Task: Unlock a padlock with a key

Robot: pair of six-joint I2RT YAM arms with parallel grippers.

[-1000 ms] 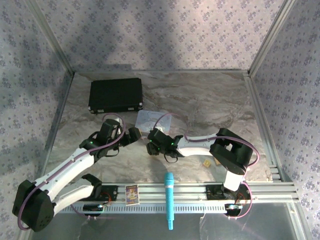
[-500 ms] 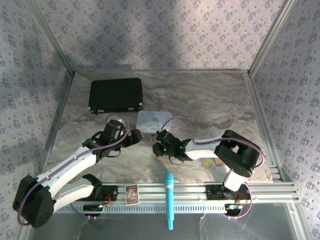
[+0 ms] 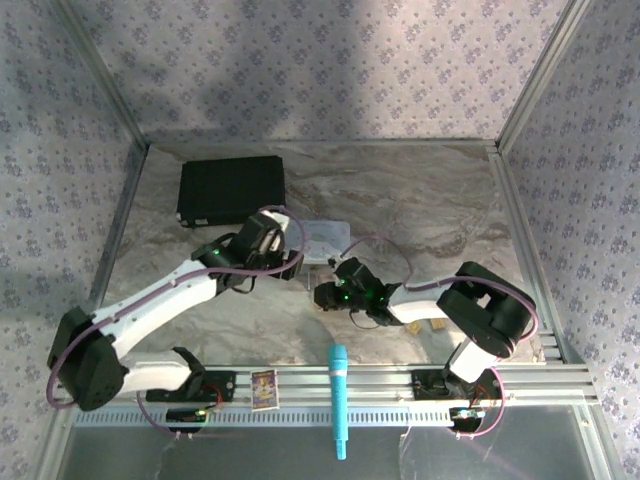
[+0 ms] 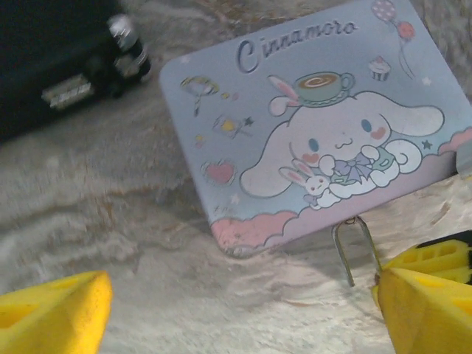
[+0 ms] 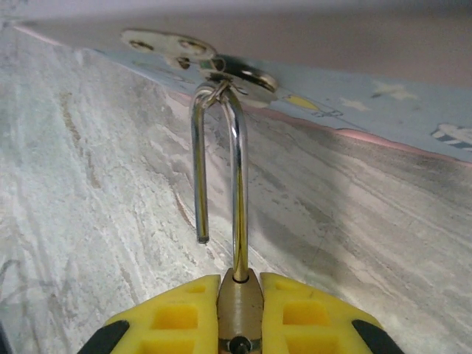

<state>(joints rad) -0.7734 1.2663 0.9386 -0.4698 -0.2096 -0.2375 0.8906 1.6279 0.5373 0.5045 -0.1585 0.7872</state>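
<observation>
While the right gripper (image 5: pixel 240 284) is clamped on the brass body of the padlock (image 5: pixel 239 206), its yellow fingers press the body from either side, low in the right wrist view. The lock's shackle (image 5: pixel 197 184) rises from the body as a thin chrome loop. One leg sits in the body and the other ends free above the marble, so the shackle stands out of its socket. The top of the loop is hooked through the small metal hasp (image 5: pixel 169 44) at the edge of the Cinnamoroll tin (image 4: pixel 310 125), which lies flat on the worktop (image 3: pixel 420 200).

The left gripper (image 4: pixel 243 317) hangs over the near edge of the same tin with its yellow fingertips (image 4: pixel 51 313) spread wide and nothing between them. In the left wrist view the shackle reaches from the tin's pink lower border toward the right fingertip. In the top view the two grippers meet just in front of the tin, the left from the left and the right from the right.

A black case (image 3: pixel 232 190) lies at the far left of the worktop, near the tin's corner. A turquoise stick (image 3: pixel 339 400) and a small picture card (image 3: pixel 263 388) lie on the front rail, and a tan block (image 3: pixel 437 325) lies beside the right arm.
</observation>
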